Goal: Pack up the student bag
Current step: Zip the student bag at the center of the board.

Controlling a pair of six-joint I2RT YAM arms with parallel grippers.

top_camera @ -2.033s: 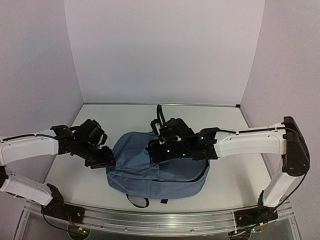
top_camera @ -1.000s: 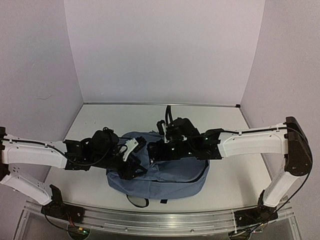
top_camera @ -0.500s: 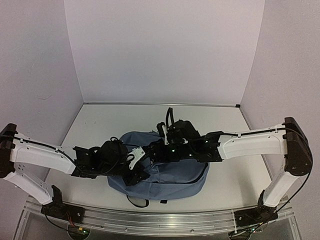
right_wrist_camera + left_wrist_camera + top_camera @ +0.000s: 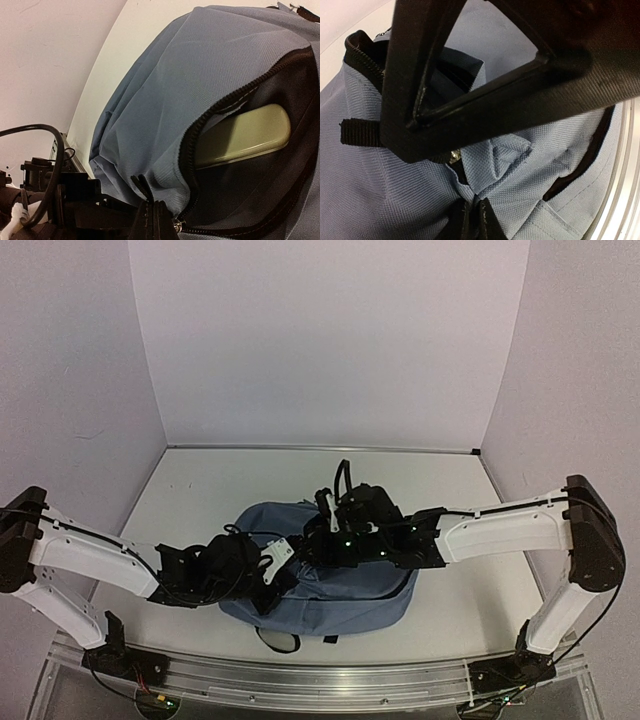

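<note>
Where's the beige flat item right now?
Right wrist view, right of centre: the beige flat item sits inside the student bag, just behind the open zip. The top view does not show it.

White bench [image 4: 470, 585], matte, w/ pale lilac walls [image 4: 330, 340] on 3 sides, meeting at the far corners. Silver metal rail [image 4: 330, 680] runs along the near edge; small green lights [image 4: 165, 703] nr its left & right ends. Flat pale-olive item [image 4: 245, 135], rounded corner, lies inside the student bag [image 4: 165, 100], seen thru the open zip.
</note>
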